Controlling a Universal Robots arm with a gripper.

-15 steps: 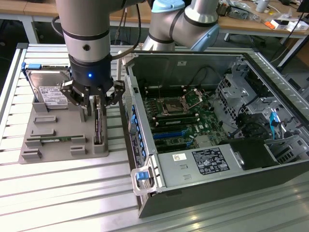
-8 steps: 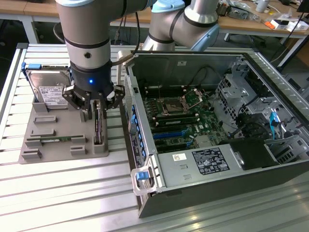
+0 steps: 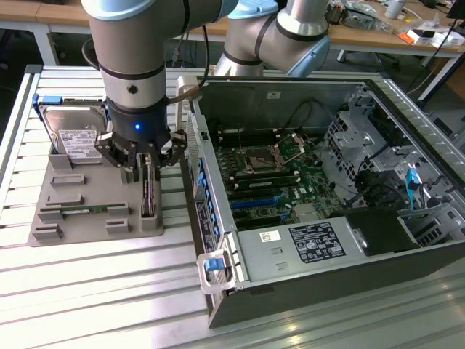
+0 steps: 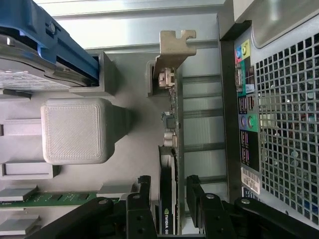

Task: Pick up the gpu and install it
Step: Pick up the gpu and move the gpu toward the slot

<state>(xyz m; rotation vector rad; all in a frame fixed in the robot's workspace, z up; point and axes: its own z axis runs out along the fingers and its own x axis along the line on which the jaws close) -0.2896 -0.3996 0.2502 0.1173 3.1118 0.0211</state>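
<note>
Found gpu (image 3: 148, 190) standing on edge in grey holder (image 3: 94, 227), left of centre in the exterior view, beside open case (image 3: 305, 291). Noted gripper (image 3: 145, 166) spread, straddling card's top edge, pinching nothing. Risks tilting card and jamming it in holder slot if closed off-centre.

- Bench (image 3: 87, 291): slatted aluminium surface.
- Grey parts tray (image 3: 94, 236): flat on bench, toward the exterior view's left.
- Open computer case (image 3: 290, 298): lying on its side, just beside tray.

A lab: slotted aluminium table (image 3: 109, 291), cluttered workbench (image 3: 378, 29) behind.
</note>
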